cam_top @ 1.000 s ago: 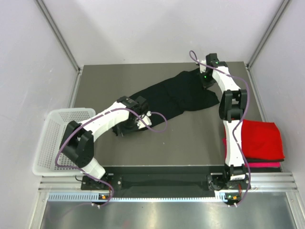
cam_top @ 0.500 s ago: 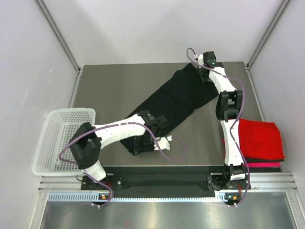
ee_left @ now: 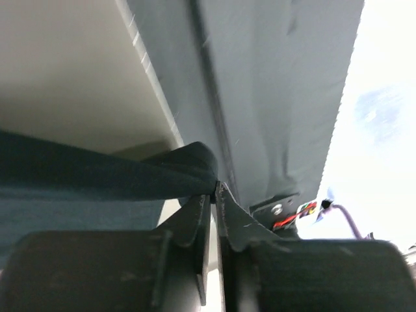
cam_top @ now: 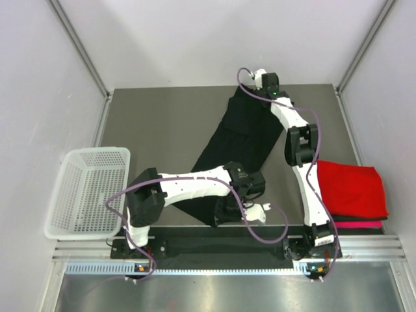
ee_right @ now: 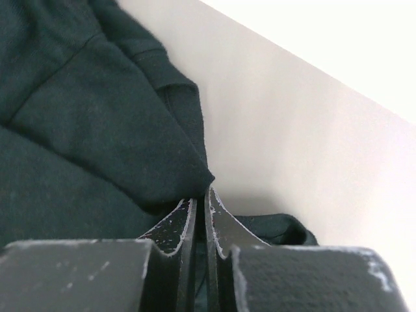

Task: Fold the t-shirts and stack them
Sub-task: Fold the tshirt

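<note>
The black t-shirt [cam_top: 237, 140] lies stretched in a long strip from the far edge of the table to the near edge. My left gripper [cam_top: 222, 211] is at its near end, by the table's front edge. In the left wrist view a dark fold of the black t-shirt [ee_left: 97, 172] runs into the tips of my left gripper [ee_left: 214, 188], which is shut on it. My right gripper [cam_top: 252, 90] is at the far end. In the right wrist view my right gripper [ee_right: 201, 195] is shut on the black t-shirt [ee_right: 84, 130]. A folded red t-shirt [cam_top: 354, 188] lies on a magenta one [cam_top: 361, 224] at the right.
A white mesh basket [cam_top: 88, 192] stands on the table at its left front corner. Metal frame rails run along the table's front edge [cam_top: 227, 250]. Grey walls close in the back and both sides.
My left gripper has dragged the shirt's near end right and toward the front edge. My right gripper has shifted left along the far edge. The shirt has been swung round.
</note>
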